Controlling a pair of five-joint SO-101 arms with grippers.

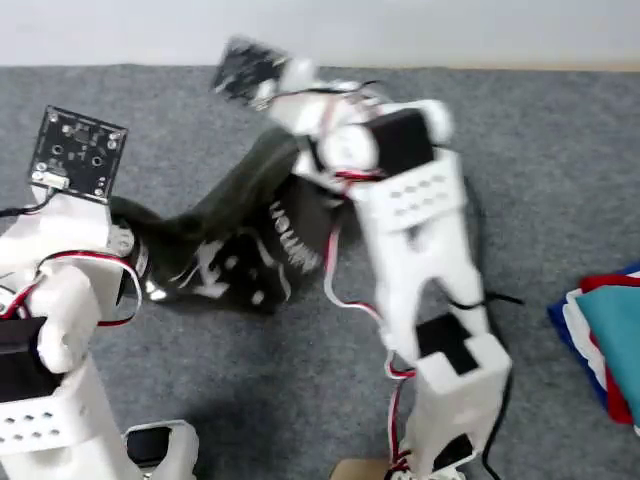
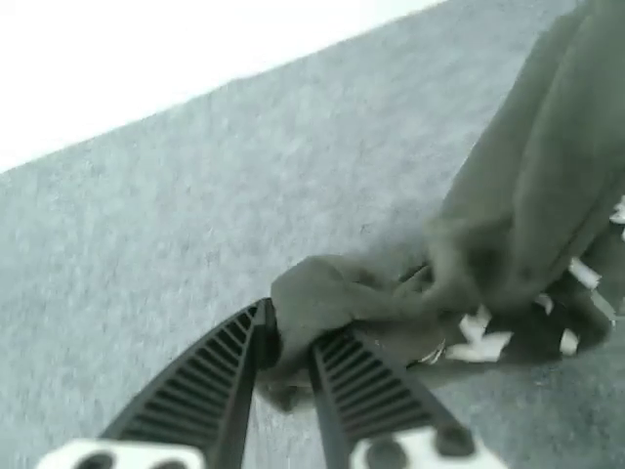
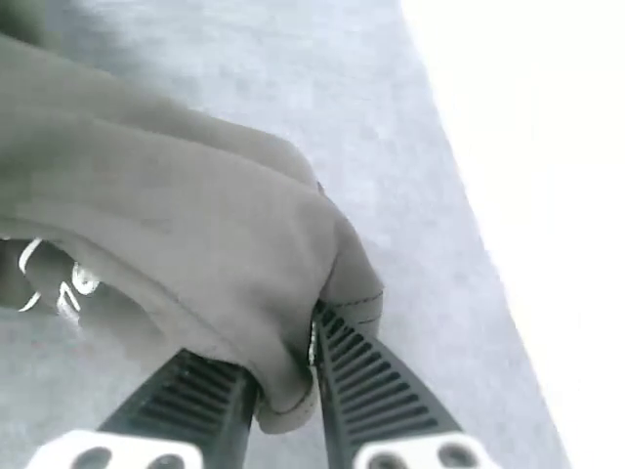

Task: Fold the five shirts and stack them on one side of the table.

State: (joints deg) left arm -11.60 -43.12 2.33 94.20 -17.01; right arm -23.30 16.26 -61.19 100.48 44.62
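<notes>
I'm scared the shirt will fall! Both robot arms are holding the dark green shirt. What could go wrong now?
1. The left fingers pinch just a small bunch of the dark green shirt at their tips, so it might slip out if pulled.
2. The right fingers grip close to a hem edge, which could also slide free.
3. The shirt looks bunched and twisted between them, so the fold may come out crooked.
</notes>
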